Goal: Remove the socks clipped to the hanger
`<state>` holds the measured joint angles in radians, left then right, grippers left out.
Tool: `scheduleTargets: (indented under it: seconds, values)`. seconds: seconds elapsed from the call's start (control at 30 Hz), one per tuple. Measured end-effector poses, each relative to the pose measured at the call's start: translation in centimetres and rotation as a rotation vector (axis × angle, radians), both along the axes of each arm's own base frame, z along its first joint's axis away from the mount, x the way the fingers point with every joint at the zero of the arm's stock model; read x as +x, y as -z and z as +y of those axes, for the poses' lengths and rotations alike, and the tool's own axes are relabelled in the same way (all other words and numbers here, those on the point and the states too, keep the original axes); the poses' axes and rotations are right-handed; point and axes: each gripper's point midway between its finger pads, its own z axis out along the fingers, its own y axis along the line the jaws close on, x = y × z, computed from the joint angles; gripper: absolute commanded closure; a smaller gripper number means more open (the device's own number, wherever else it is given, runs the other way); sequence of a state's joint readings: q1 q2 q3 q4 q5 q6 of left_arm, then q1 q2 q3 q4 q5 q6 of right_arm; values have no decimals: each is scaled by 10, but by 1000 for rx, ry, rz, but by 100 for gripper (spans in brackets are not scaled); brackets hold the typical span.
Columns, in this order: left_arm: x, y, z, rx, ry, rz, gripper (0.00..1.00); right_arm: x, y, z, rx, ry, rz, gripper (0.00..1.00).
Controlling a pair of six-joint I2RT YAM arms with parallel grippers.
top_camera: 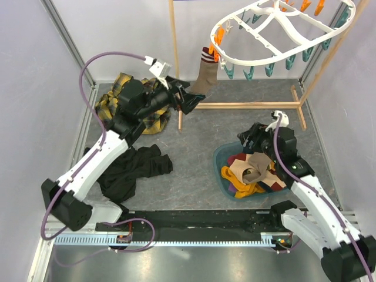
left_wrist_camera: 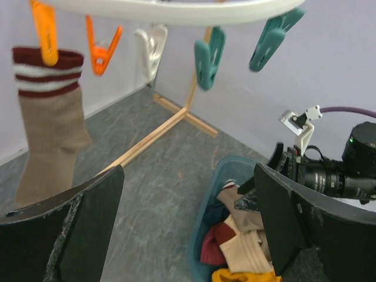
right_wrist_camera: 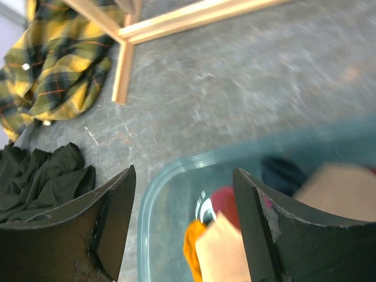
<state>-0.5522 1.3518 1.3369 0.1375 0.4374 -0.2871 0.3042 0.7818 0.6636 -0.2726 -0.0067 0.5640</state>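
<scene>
One beige sock point(top_camera: 205, 75) with a maroon striped cuff hangs from an orange clip point(left_wrist_camera: 44, 32) on the white oval hanger point(top_camera: 276, 57). In the left wrist view this sock point(left_wrist_camera: 50, 135) hangs left of my fingers, outside the jaws. My left gripper point(top_camera: 189, 98) is open and empty, just below the sock's toe. Several other socks point(top_camera: 252, 173) lie piled in a teal bin point(top_camera: 220, 158). My right gripper point(top_camera: 251, 136) hovers open over the bin's far edge, nothing between its fingers point(right_wrist_camera: 111, 217).
A wooden frame stand point(top_camera: 247, 106) holds the hanger, its base bars on the table. A yellow plaid shirt point(top_camera: 114, 97) lies at the back left and a black garment point(top_camera: 132, 170) under my left arm. Teal clips point(left_wrist_camera: 208, 56) dangle from the hanger.
</scene>
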Motion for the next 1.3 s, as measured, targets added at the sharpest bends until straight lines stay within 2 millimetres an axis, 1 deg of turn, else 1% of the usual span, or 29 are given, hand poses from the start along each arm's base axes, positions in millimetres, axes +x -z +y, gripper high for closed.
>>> scheduleTargets:
  seconds: [0.07, 0.1, 0.13, 0.2, 0.23, 0.3, 0.33, 0.4, 0.47, 0.57, 0.7, 0.8, 0.9, 1.0, 1.13, 1.17, 1.23, 1.27, 1.3]
  values:
    - [-6, 8, 12, 15, -43, -9, 2, 14, 5, 11, -4, -48, -39, 25]
    - [-7, 10, 15, 21, -50, -9, 2, 20, 5, 14, -3, -63, -56, 25]
    - [-9, 12, 19, 26, -67, -11, 2, 28, 3, 19, 1, -82, -93, 24]
    - [-14, 21, 28, 37, -101, -4, 2, 46, -10, 29, 15, -115, -187, 24]
    - [-17, 30, 35, 44, -121, 4, 2, 57, -22, 36, 21, -138, -265, 21]
    - [-28, 48, 47, 56, -154, 23, 2, 76, -35, 46, 18, -171, -375, 13]
    - [-32, 55, 52, 61, -165, 30, 2, 86, -39, 50, 4, -190, -428, 13]
    - [-42, 68, 62, 69, -191, 42, 2, 104, -42, 57, -38, -215, -505, 11]
    - [-47, 65, 67, 61, -201, 31, 2, 122, -42, 61, -92, -228, -552, 10]
    - [-53, 52, 75, 35, -221, -3, 2, 151, -55, 68, -171, -242, -642, 9]
    - [-67, 33, 84, -11, -229, -58, 3, 180, -82, 74, -233, -237, -764, 2]
    - [-68, 27, 85, -24, -230, -74, 3, 201, -98, 80, -229, -220, -833, 2]
    - [-65, 31, 84, -17, -232, -64, 4, 220, -101, 85, -198, -195, -882, 2]
    - [-63, 35, 84, -13, -241, -57, 4, 238, -89, 87, -159, -156, -888, 2]
    - [-61, 39, 84, -8, -246, -49, 4, 253, -72, 94, -115, -128, -875, 8]
    - [-61, 39, 84, -7, -245, -48, 4, 255, -71, 99, -100, -136, -879, 9]
    - [-60, 41, 83, -4, -244, -44, 4, 257, -70, 111, -71, -170, -885, 17]
    - [-60, 41, 83, -3, -244, -43, 4, 257, -71, 116, -56, -189, -891, 21]
    - [-60, 41, 83, -3, -244, -43, 4, 257, -72, 123, -40, -212, -897, 35]
